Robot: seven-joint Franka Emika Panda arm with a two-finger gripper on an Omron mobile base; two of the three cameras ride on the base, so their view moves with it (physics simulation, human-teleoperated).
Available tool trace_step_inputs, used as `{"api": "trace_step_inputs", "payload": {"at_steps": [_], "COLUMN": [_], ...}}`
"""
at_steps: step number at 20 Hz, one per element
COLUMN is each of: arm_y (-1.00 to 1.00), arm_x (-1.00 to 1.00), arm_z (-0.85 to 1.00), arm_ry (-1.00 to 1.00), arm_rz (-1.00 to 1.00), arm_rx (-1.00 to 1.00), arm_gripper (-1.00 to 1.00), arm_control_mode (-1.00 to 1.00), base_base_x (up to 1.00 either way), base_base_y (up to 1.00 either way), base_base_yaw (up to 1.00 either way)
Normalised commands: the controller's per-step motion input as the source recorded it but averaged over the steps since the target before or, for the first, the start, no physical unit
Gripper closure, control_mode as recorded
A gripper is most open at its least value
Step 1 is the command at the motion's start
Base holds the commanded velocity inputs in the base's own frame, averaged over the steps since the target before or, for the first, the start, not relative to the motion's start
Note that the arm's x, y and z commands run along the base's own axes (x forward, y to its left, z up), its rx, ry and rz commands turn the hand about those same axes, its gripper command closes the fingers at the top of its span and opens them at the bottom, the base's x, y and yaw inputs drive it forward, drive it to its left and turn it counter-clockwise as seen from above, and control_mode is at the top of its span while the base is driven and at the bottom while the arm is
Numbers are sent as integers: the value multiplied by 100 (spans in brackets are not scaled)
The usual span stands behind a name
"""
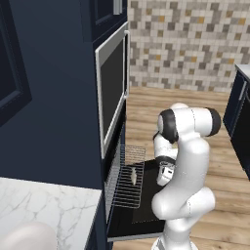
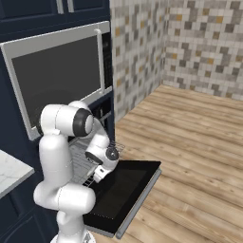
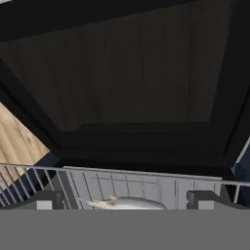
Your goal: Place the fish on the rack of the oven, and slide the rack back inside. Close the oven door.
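Mosaic tiles in beige, grey and ochre cover the far kitchen walls, and pale wood planks run across the floor. Taking the dark navy-black built-in oven [image 1: 115, 161] as the landmark: to its left in the left base view lies a white marble counter [image 1: 46, 202] with a pale rounded object at its near corner that is too cropped to identify. Directly above the oven hangs a steel-framed unit with a dark glass front [image 1: 111, 88], closed. No brand, label or writing can be read on either appliance.

Out of the oven's cavity sticks the flat silver wire rack [image 1: 128, 178], pulled forward over the opening. On the rack, near its middle, lies the small slender pale silvery-grey fish [image 1: 133, 175], resting on the bars and free of the robot. Below the rack, the wide black drop-down oven door [image 1: 146, 215] hangs fully open and level, its dark glass window facing up.

Right of the rack, the white arm bends down over the door, and its two-finger gripper [image 1: 165, 177] hovers just beside the rack's outer edge. In the hand view the finger tips [image 3: 47, 199] stand wide apart with nothing between them, the fish showing just beyond them on the rack.
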Motion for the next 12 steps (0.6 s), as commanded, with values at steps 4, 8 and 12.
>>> {"api": "trace_step_inputs", "payload": {"at_steps": [4,8,12], "arm_y": [0,0,10], "arm_x": [31,50,57], "arm_z": [-24,-40,-37], "arm_ry": [0,0,0], "arm_rz": [3,3,2], "arm_rx": [2,2,2], "arm_gripper": [-100,-100,-100], "arm_control_mode": [-100,-100,-100], "base_base_x": [0,0,0], "base_base_y": [0,0,0], "base_base_yaw": [0,0,0]}}
